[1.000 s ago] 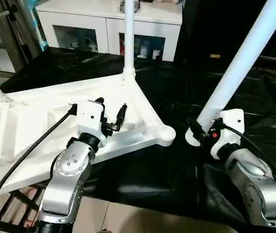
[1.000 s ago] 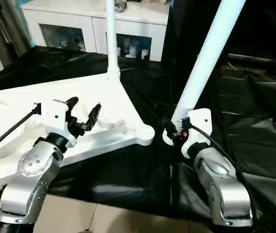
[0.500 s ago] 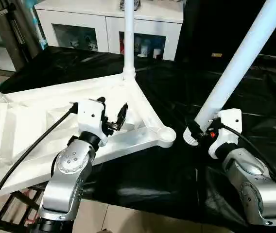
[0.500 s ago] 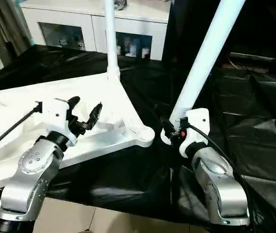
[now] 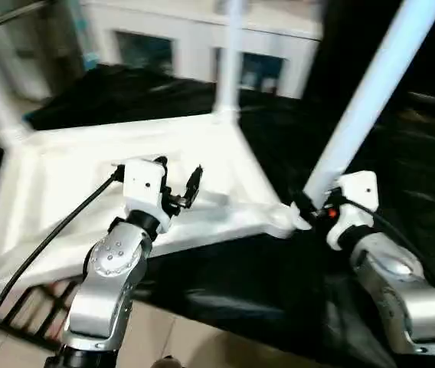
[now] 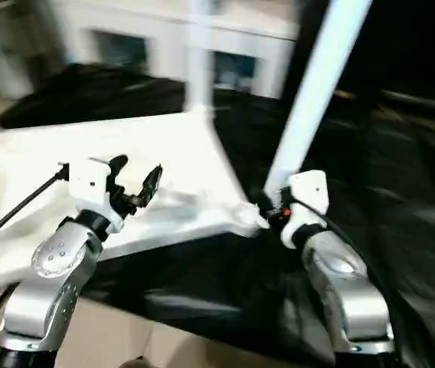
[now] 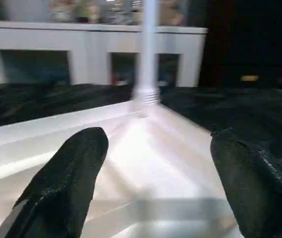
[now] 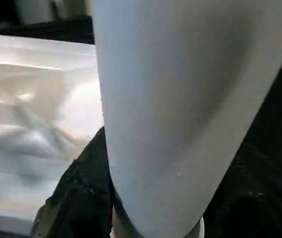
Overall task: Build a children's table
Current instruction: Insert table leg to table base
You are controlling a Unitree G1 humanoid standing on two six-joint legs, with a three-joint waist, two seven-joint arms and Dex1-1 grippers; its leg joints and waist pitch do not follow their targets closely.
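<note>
Leg insertion at near corner socket

Right pincer (image 5: 315,208) clenches the loose leg (image 5: 371,90) near its lower end, just beside the tabletop (image 5: 64,184) corner socket (image 5: 282,221). Left pincer (image 5: 179,182) hovers released above the tabletop. Leg long axis leans up and away from the socket; this tilt risks jamming or skidding off the rim.

White table top (image 5: 202,165) lies underside up, ribs showing, beneath open left pincer (image 5: 178,181). Two legs upright in far sockets. Loose tapered leg (image 5: 363,107) gripped in right pincer (image 5: 309,208), tilted, base by near corner socket (image 5: 281,222).
</note>
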